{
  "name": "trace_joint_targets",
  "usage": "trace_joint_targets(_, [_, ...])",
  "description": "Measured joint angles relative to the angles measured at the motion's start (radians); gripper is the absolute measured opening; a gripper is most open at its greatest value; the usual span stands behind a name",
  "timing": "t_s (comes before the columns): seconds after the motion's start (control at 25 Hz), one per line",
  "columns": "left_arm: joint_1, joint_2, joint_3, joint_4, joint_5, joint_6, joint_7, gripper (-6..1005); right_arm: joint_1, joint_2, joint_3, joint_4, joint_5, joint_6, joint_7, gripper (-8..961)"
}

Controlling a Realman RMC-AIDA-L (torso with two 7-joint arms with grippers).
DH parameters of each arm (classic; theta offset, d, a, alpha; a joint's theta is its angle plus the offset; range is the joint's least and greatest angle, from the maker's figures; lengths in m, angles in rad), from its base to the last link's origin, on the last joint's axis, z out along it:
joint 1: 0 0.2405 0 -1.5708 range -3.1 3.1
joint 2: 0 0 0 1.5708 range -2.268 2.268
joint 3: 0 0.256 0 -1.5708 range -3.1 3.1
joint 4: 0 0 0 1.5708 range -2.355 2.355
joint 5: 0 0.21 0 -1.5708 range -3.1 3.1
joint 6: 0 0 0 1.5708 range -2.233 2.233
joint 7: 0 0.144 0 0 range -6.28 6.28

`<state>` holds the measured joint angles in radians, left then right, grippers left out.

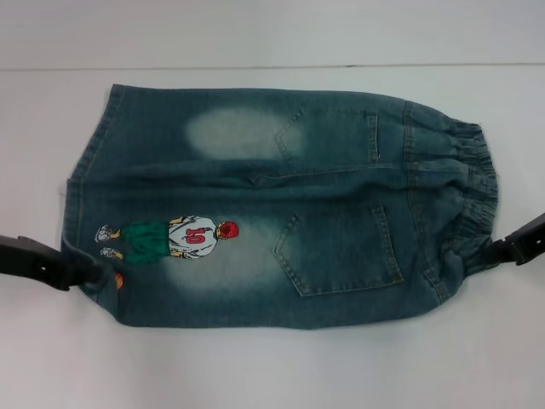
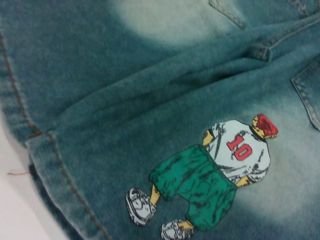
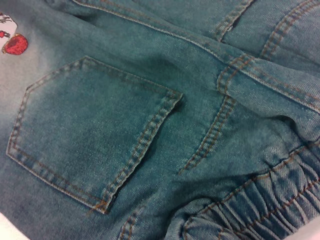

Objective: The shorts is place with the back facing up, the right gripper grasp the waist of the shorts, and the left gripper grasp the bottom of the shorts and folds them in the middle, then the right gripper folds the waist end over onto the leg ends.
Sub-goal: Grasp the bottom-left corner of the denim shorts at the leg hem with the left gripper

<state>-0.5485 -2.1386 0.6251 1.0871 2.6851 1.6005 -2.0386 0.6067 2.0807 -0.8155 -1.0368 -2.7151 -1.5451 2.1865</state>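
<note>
Shorts [image 1: 272, 204]: teal-blue washed denim, lying flat on the white surface [image 1: 272, 366] with the back facing up; they lie sideways in the head view, waist toward the robot's right and leg hems toward its left
Waist of the shorts [image 1: 471, 196]: gathered elastic band, narrower than the hems; its near corner touches the right hand; the ruffled band shows also in the right wrist view [image 3: 260, 210]
Bottom of the shorts [image 1: 85, 196]: two straight stitched hems at the left end; the near hem corner meets the left hand; in the left wrist view the hem edge [image 2: 55, 170] runs with orange stitching beside the bare surface
Back pockets: the near pocket [image 1: 341, 251] and the far pocket [image 1: 328, 136], both on the waist half; the near one fills the right wrist view [image 3: 95, 135]
Embroidered figure [image 1: 170, 239]: cartoon player with white shirt numbered 10, green shorts and red head, on the near leg close to the hem; seen large in the left wrist view [image 2: 210, 175]
Pale faded patches: one on each leg, between hem and pocket
Left hand [image 1: 72, 274]: black, low at the near hem corner, touching the denim; it is clenched on the cloth
Right hand [image 1: 502, 250]: black, at the near corner of the waist band, touching it; whether it grasps the band I cannot tell
</note>
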Motion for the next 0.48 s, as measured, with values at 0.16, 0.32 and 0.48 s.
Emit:
trace_joint_targets(0.16, [0.01,0.0,-0.008,0.004,-0.037,-0.012,0.003,49,-0.009,0.002,0.014,-0.028,0.015,-0.003,-0.021,59])
trace_joint_targets(0.32, [0.02,0.009,-0.036,0.011,-0.099,-0.022,0.015,48,-0.037,-0.004,0.023,-0.087,0.085,-0.024,-0.033,40])
trace_joint_targets(0.48, [0.023,0.018,-0.072,0.026,-0.161,-0.017,0.032,48,-0.057,-0.017,0.061,-0.144,0.171,-0.059,-0.059,39])
